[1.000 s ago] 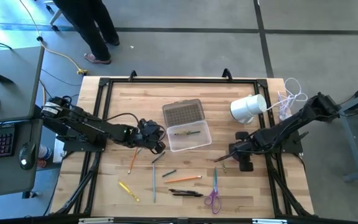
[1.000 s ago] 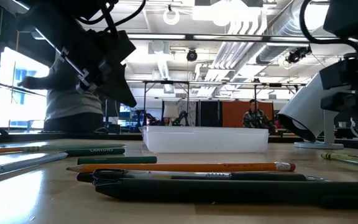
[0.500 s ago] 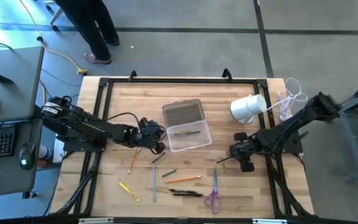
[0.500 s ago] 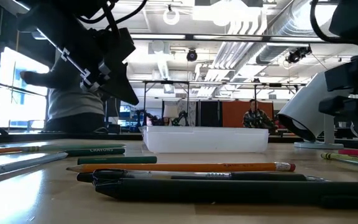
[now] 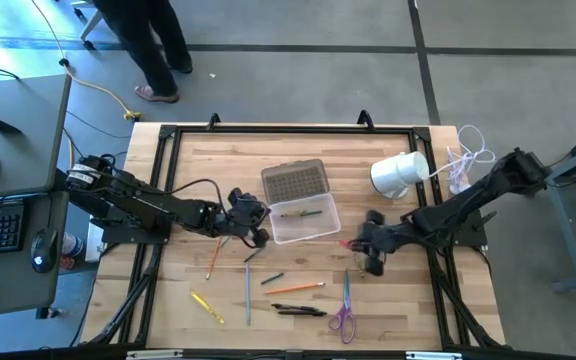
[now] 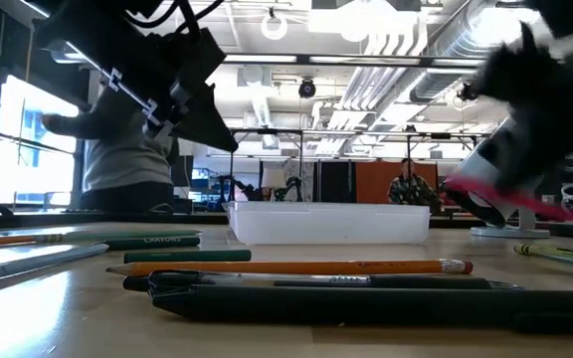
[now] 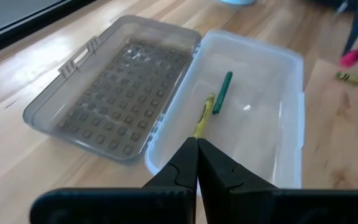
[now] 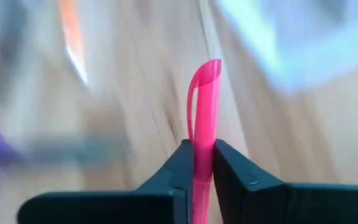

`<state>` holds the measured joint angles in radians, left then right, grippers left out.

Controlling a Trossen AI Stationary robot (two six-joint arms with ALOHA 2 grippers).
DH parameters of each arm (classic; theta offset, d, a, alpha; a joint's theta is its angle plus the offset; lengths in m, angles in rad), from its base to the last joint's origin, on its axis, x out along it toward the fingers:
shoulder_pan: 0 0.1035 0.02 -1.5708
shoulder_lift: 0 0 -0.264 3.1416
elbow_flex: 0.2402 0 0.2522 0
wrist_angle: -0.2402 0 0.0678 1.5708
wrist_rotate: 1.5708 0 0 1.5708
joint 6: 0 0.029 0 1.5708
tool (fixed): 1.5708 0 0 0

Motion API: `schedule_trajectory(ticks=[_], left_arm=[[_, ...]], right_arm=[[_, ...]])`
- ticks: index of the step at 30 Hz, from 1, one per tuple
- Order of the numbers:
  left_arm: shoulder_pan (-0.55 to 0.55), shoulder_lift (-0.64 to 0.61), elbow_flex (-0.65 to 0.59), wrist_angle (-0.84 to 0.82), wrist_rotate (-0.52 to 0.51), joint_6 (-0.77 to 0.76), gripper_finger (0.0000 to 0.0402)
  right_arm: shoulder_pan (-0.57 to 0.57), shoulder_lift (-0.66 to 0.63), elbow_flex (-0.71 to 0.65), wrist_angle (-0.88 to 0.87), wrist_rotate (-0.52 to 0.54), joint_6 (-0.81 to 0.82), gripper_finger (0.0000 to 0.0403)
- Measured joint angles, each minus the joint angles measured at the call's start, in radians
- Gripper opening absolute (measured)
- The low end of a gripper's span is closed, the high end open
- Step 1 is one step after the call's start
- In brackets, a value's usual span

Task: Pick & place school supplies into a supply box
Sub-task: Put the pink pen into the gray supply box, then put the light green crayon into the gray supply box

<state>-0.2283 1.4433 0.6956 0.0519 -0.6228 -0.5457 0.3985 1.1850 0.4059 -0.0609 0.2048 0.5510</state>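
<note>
The pink pen (image 8: 202,112) is pinched between the right gripper (image 8: 202,167)'s jaws near one end, just off the supply box (image 5: 305,220)'s right side; it looks light, stiff and smooth, so a hold nearer its middle would probably swing less. The box is open on the table, a green crayon (image 7: 222,92) and a yellow one (image 7: 203,114) lying inside. The left gripper (image 7: 197,163), jaws pressed together with nothing visibly between them, hovers at the box's left edge.

high cam straight down over the whole table (image 5: 208,150), low cam at tabletop level facing the room, wrist cams close-up, box (image 5: 303,215) shared by high, low, left wrist
</note>
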Motion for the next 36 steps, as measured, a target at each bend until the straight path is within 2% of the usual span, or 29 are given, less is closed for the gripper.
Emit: schedule_trajectory(ticks=[5, 8, 12, 18, 23, 28, 32, 36], left_arm=[[0.0, 0.001, 0.022, 0.017, 0.0, 0.011, 0.0043], [0.0, 0.001, 0.06, 0.017, 0.0, 0.066, 0.0037], [0.0, 0.001, 0.118, 0.001, -0.006, 0.138, 0.0034], [0.0, 0.0, 0.171, -0.032, -0.043, 0.157, 0.005], [-0.001, 0.0, 0.174, -0.068, -0.042, 0.157, 0.0061], [0.0, 0.0, 0.175, -0.118, -0.042, 0.157, 0.006], [0.0, 0.0, 0.175, -0.123, -0.042, 0.157, 0.0053], [0.0, 0.0, 0.175, -0.125, -0.042, 0.156, 0.0048]], right_arm=[[-0.046, 0.013, 0.003, 0.426, 0.175, -0.287, 0.0017], [-0.119, 0.037, 0.011, 0.539, 0.203, -0.456, 0.0011], [-0.237, 0.13, 0.099, 0.507, 0.15, -0.479, 0.0021], [-0.344, 0.38, 0.255, 0.485, 0.029, -0.487, 0.0027], [-0.366, 0.527, 0.352, 0.3, 0.05, -0.507, 0.0027], [-0.367, 0.59, 0.435, 0.266, 0.069, -0.507, 0.0055], [-0.367, 0.588, 0.49, 0.208, 0.065, -0.508, 0.0081], [-0.342, 0.54, 0.58, -0.001, 0.022, -0.495, 0.0098]])
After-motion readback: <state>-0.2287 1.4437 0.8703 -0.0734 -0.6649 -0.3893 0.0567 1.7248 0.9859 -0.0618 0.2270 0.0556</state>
